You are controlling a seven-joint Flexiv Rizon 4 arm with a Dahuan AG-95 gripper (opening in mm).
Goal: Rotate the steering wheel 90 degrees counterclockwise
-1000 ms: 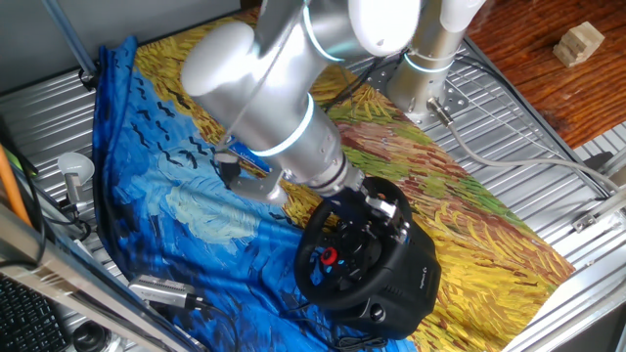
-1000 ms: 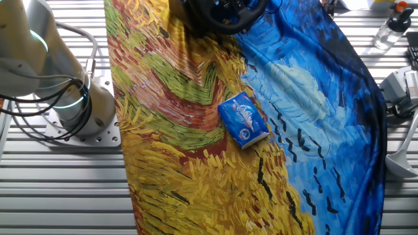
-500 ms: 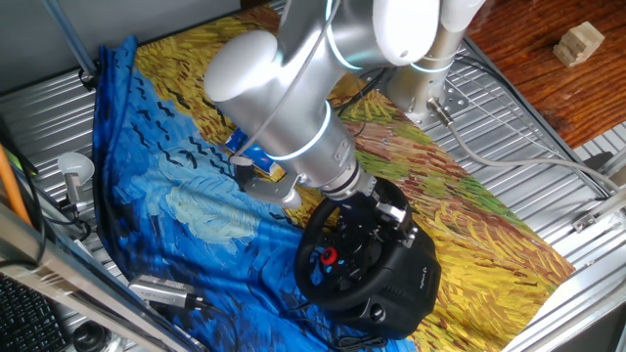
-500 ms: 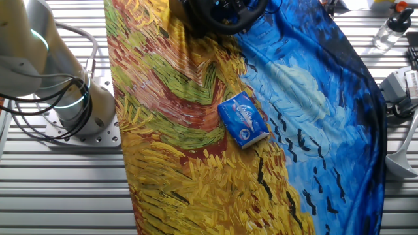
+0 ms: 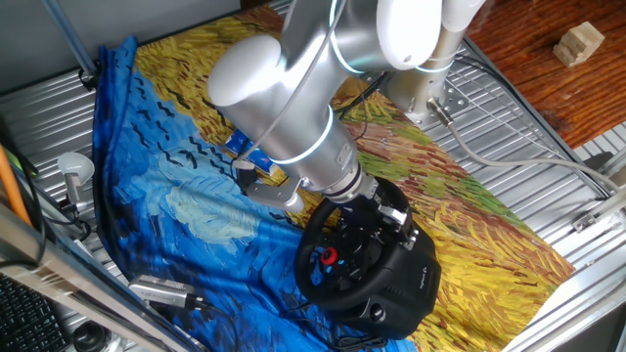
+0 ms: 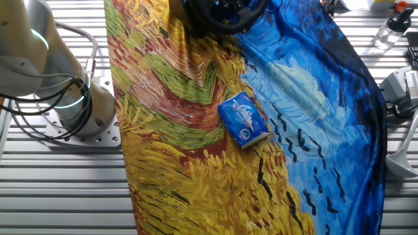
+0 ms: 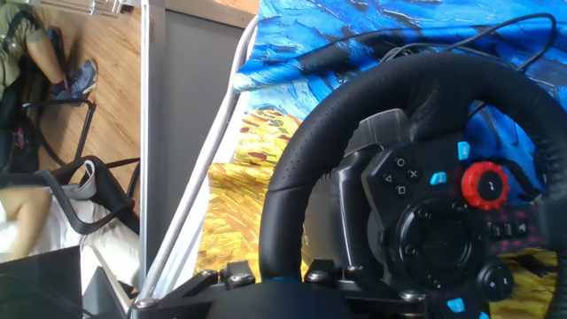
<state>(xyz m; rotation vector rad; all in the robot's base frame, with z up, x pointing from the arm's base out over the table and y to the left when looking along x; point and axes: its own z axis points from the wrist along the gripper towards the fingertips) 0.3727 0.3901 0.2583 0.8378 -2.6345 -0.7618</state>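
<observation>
The black steering wheel (image 5: 344, 262) stands on its bulky base at the near edge of the painted cloth, its red button facing the lower left. It shows at the top edge of the other fixed view (image 6: 222, 14). In the hand view its thick rim (image 7: 354, 106) fills the right side, with blue-lit buttons and the red button on the hub. My gripper (image 5: 380, 211) sits at the wheel's upper rim. In the hand view the rim runs down between my gripper's (image 7: 273, 271) two fingers.
A small blue-and-white box (image 6: 243, 120) lies mid-cloth, half hidden behind my arm in one fixed view (image 5: 243, 147). The arm's base (image 6: 77, 104) stands left of the cloth. A bottle (image 6: 390, 25), cables and a wooden block (image 5: 578, 42) lie at the edges.
My arm's elbow has swung a little to the right and down. The wheel's red button sits in the same place, so the wheel has not visibly turned.
</observation>
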